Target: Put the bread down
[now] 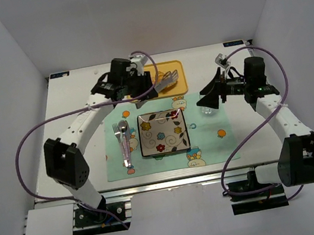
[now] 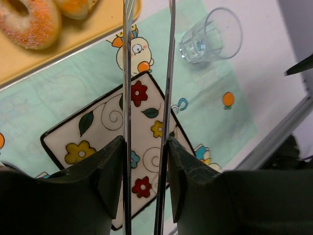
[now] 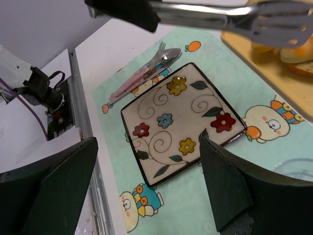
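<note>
My left gripper [image 1: 140,92] is shut on metal tongs [image 1: 166,81], whose tips hover over the orange tray [image 1: 179,65] at the back. In the left wrist view the fingers [image 2: 110,171] clamp the two tong arms [image 2: 126,73]. The tongs hold nothing that I can see. I cannot pick out the small bread slice: the baked pieces [image 3: 293,51] on the tray [image 3: 264,66] are cut off or covered by the tongs [image 3: 220,17]. The patterned plate [image 1: 166,151] is bare, and it also shows in the wrist views [image 2: 98,142] [image 3: 161,117]. My right gripper [image 1: 210,93] [image 3: 146,142] is open and empty, right of the plate.
A sugared doughnut [image 2: 29,22] lies on the tray [image 2: 49,58]. A clear glass [image 1: 207,109] [image 2: 212,36] stands on the green placemat [image 1: 209,139] under my right gripper. A fork and spoon [image 1: 124,144] [image 3: 142,73] lie left of the plate. White walls close in the table.
</note>
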Controlling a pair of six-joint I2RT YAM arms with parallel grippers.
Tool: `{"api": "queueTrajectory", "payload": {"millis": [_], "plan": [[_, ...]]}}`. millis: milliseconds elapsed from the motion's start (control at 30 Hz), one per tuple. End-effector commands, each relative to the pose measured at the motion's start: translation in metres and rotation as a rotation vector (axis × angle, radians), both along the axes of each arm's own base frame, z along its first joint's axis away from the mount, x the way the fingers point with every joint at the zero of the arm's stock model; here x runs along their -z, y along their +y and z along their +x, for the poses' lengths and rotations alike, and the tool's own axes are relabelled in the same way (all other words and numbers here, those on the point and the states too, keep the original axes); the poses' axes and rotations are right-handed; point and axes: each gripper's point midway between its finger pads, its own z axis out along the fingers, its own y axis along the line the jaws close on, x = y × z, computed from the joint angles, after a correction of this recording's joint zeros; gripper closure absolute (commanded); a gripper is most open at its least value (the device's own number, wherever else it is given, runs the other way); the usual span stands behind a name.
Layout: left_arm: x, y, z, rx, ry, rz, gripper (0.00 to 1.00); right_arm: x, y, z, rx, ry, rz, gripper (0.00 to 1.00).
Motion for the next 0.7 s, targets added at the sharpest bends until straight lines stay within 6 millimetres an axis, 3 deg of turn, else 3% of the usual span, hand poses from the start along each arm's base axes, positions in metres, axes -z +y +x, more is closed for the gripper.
{"api": "queueTrajectory", "payload": {"millis": [0, 133, 167, 233, 300, 467, 667], "plan": [[-0.005, -0.004, 0.009, 0.024, -0.111, 0.124, 0.52, -0.023, -0.019, 0.007, 0.035, -0.062, 0.017, 0.11], [0.006, -0.009, 0.036, 0.003, -0.178, 0.204, 0.52, -0.033, -0.046, 0.016, 0.097, -0.032, 0.047, 0.11], [-0.001, -0.014, 0.041, 0.006, -0.208, 0.206, 0.52, -0.035, -0.049, 0.018, 0.105, -0.030, 0.052, 0.11], [0.009, -0.021, 0.050, 0.033, -0.238, 0.254, 0.52, -0.035, -0.058, 0.020, 0.127, -0.029, 0.054, 0.11], [0.003, -0.035, 0.057, 0.076, -0.320, 0.327, 0.51, -0.035, -0.063, 0.022, 0.138, -0.036, 0.051, 0.11], [0.039, -0.052, 0.066, 0.142, -0.342, 0.472, 0.47, -0.031, -0.069, 0.025, 0.145, -0.015, 0.058, 0.11], [0.061, -0.049, 0.071, 0.145, -0.393, 0.597, 0.46, -0.028, -0.072, 0.026, 0.148, -0.015, 0.055, 0.11]]}}
